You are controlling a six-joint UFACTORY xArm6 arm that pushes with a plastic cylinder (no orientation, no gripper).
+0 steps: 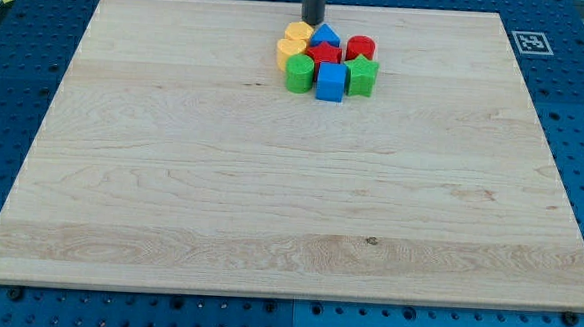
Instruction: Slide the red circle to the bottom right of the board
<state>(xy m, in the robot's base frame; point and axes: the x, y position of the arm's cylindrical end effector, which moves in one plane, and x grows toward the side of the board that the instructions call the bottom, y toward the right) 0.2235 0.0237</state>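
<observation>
The red circle (pixel 360 48) stands at the right end of a tight cluster of blocks near the view's top centre of the wooden board (pixel 171 177). My tip (pixel 311 20) is just above the cluster, touching or nearly touching the upper yellow block (pixel 299 33) and the blue triangle (pixel 326 35). It is left of the red circle, about one block's width away. Around the red circle sit a red star-like block (pixel 325 54) to its left and a green star (pixel 362 75) below it.
The cluster also holds a second yellow block (pixel 290 51), a green cylinder (pixel 299 73) and a blue cube (pixel 330 82). A black-and-white marker (pixel 530 42) is at the board's top right corner. Blue pegboard surrounds the board.
</observation>
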